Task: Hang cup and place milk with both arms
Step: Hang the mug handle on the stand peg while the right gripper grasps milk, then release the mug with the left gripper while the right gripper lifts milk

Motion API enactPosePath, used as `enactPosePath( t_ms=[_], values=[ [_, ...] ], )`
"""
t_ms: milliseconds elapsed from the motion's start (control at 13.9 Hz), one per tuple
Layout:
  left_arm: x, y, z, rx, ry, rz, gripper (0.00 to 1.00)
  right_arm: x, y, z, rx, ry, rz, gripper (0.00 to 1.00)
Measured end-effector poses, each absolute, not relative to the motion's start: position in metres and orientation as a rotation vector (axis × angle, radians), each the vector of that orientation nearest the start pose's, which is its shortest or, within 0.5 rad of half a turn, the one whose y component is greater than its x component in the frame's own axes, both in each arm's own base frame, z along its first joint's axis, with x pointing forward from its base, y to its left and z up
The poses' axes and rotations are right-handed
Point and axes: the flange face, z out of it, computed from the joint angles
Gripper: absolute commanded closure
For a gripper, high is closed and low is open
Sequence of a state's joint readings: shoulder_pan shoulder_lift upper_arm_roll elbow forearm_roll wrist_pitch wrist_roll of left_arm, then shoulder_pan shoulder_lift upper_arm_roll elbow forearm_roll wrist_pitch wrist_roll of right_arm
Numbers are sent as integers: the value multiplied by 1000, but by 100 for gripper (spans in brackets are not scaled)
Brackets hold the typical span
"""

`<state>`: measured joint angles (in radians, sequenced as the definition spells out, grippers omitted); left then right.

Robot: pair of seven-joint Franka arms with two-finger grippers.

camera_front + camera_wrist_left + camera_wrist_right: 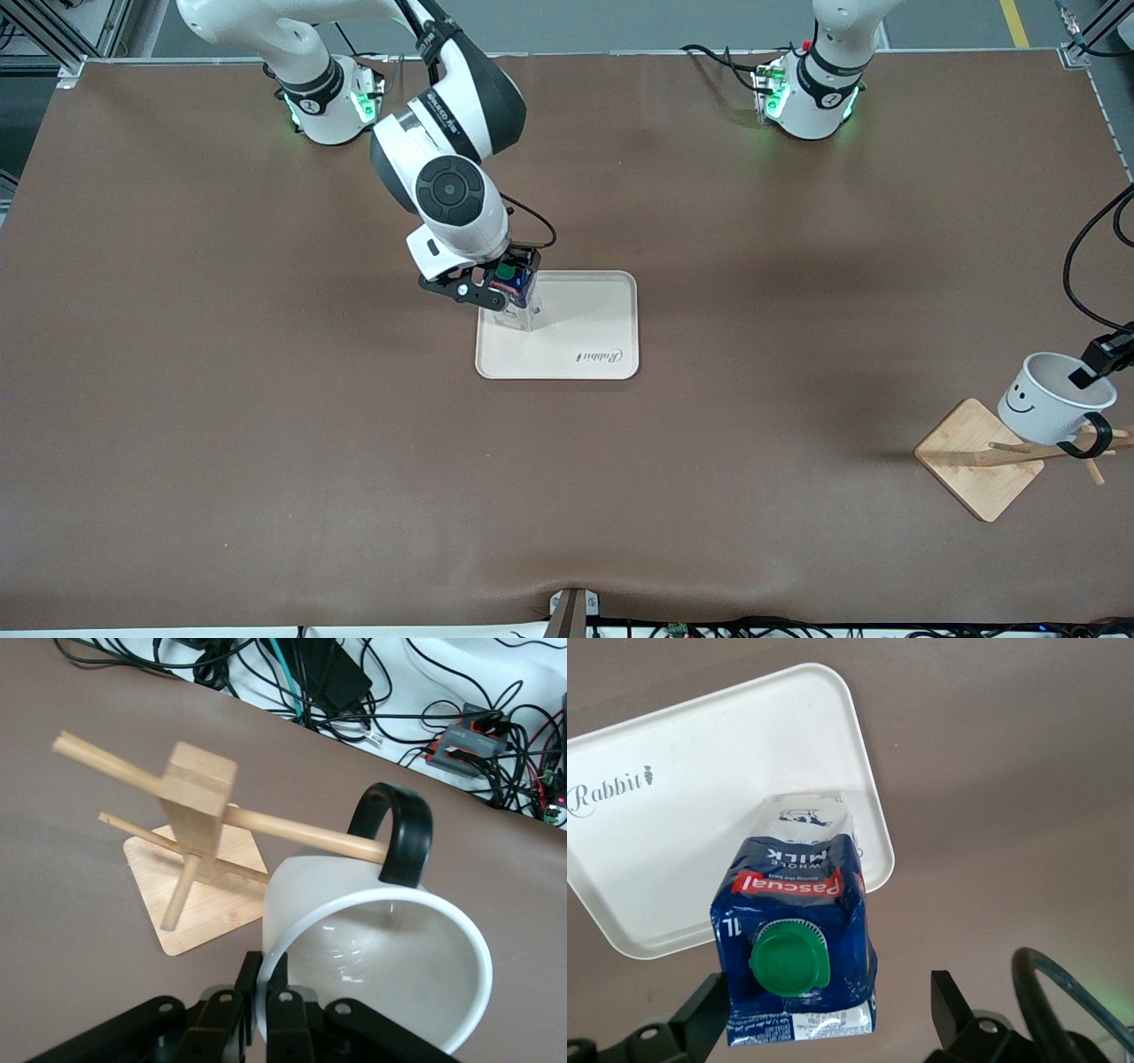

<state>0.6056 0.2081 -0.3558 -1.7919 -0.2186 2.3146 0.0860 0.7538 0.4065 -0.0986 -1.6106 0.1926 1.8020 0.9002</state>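
The milk (519, 289) is a dark-blue carton with a green cap (788, 961). It stands upright on the cream tray (585, 332), at the corner nearest the right arm's base. My right gripper (498, 294) is open around the carton (793, 904), with one finger (702, 1020) close beside it and the other (948, 1005) well apart. The white smiley cup (1045, 403) hangs tilted at the wooden rack (979, 465), a peg (292, 826) passing through its black handle (403, 833). My left gripper (270, 997) is shut on the cup's rim (276, 943).
The rack's square base (199, 904) sits near the left arm's end of the table, close to the front camera. Cables (425, 700) lie off the table edge by the rack. A black cable (1076, 266) trails over the table toward the left gripper.
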Motion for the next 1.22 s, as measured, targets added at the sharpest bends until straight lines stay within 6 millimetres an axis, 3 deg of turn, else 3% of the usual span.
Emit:
enactPosePath(
  t_ms=[287,574,646,718,862,1077,1221],
  values=[
    [621,181,467,-3243,-532,-589,100,497,423,373,-3112,468,349,0],
    [624,186,454,-3248,-549,-580,70,495,431,348,-3161,433,328,0],
    [624,187,451,-3250,-552,-577,57,495,430,344,-3171,428,326,0],
    [625,188,449,-3250,-555,-577,4,496,430,343,-3175,426,325,3],
    [625,188,451,-3248,-555,-585,0,496,430,342,-3175,424,320,63],
    [629,187,462,-3241,-545,-623,0,497,431,345,-3171,423,312,92],
    [633,181,468,-3243,-526,-641,0,498,432,347,-3168,421,306,95]
  ],
)
